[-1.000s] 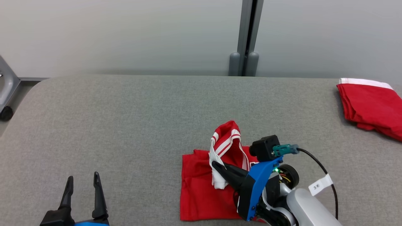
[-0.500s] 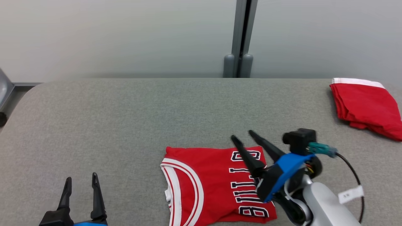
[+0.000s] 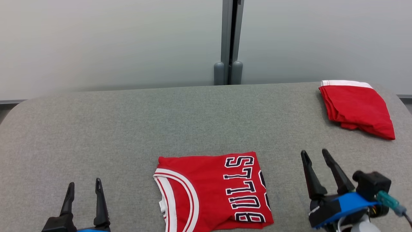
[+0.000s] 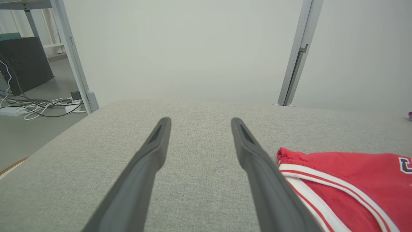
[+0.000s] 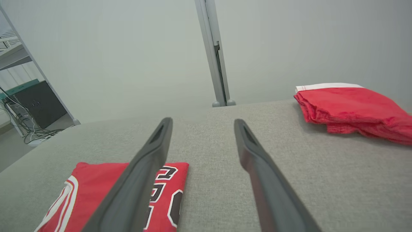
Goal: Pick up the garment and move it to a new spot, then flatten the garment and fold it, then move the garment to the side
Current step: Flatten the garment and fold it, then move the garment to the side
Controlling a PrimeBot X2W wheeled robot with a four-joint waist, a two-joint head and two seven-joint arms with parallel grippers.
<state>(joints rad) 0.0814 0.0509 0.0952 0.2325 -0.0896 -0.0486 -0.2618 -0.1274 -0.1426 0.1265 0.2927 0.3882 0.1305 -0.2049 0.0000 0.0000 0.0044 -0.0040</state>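
Standing wide open at about 5 o'clock in the head view, the right gripper [image 3: 313, 151] has its two dark fingers spread with nothing between them, tips aimed toward 12 o'clock. The left gripper [image 3: 84, 182] sits at about 7 o'clock, also spread apart and empty, with bare grey cloth showing between its fingers in its own wrist view.

Between the two grippers, at 6 o'clock on the table [image 3: 128, 129], lies the jersey [image 3: 209, 190]. It is red, folded into a flat, roughly square packet, and touches neither gripper, though it is nearer the right one. A curved white-striped trim runs along its 9 o'clock side, and dark white-edged letters reading BULLS run sideways along its 3 o'clock side. In the right wrist view it lies at 7 o'clock, partly behind one finger; in the left wrist view it lies at 4 o'clock.

A second red garment [image 3: 357, 109], folded with a white band along its far edge, rests at 2 o'clock on the table, well apart from the jersey.

At 12 o'clock, beyond the table's far edge, a grey post [image 3: 229, 42] rises against the pale wall.

Counted: two grippers, two red garments, one table, one post.
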